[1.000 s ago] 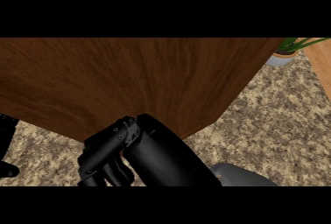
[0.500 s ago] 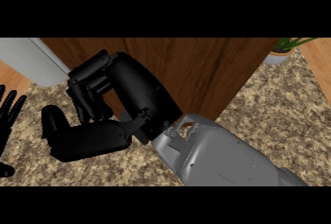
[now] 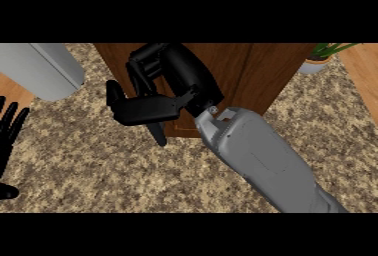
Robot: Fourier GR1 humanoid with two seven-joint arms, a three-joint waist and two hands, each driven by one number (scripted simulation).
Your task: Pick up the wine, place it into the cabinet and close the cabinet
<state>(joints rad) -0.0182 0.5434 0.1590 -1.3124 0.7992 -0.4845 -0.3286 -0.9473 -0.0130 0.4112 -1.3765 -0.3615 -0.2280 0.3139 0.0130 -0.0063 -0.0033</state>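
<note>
The right hand [image 3: 173,82] has moved farther and rightward across the cabinet door [image 3: 255,75], fingers still curled

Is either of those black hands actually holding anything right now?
No. The right hand hangs in front of the wooden cabinet with nothing in it, and the left hand rests open at the left edge. No wine bottle is in view.

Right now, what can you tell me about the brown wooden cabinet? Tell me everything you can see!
The cabinet is brown wood with a streaky grain, sitting at the top middle of the head view on the speckled counter. A thin dark line runs down its front, like a seam between two panels. The front looks shut. The robot's black right hand is curled in front of its left part. A little potted plant stands just to its right.
</note>
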